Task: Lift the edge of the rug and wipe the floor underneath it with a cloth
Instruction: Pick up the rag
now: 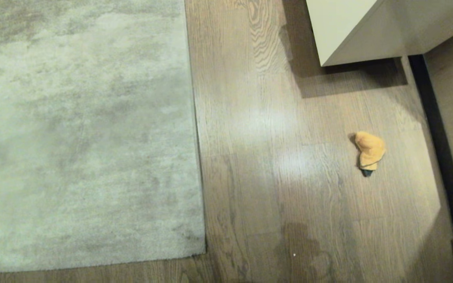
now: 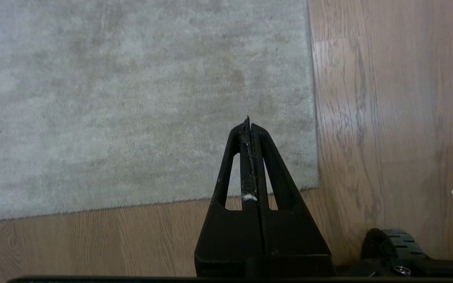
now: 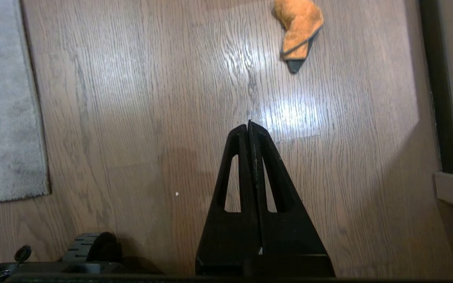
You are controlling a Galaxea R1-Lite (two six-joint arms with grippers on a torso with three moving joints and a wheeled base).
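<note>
Rug edge [image 1: 195, 129] lies flat on wood floor [image 1: 250, 157]; orange cloth [image 1: 369, 151] sits well apart, nr white cabinet [image 1: 344, 31]. Left gripper [image 2: 248, 122] & right gripper [image 3: 249, 125] both pressed together, empty, above floor.

No readable text, label, brand, number or sign shows in any view.

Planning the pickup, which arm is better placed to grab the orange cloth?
Probably right: the cloth lies on the floor on the robot's right, ahead of the shut right hand; the left hand hangs over the rug.
</note>
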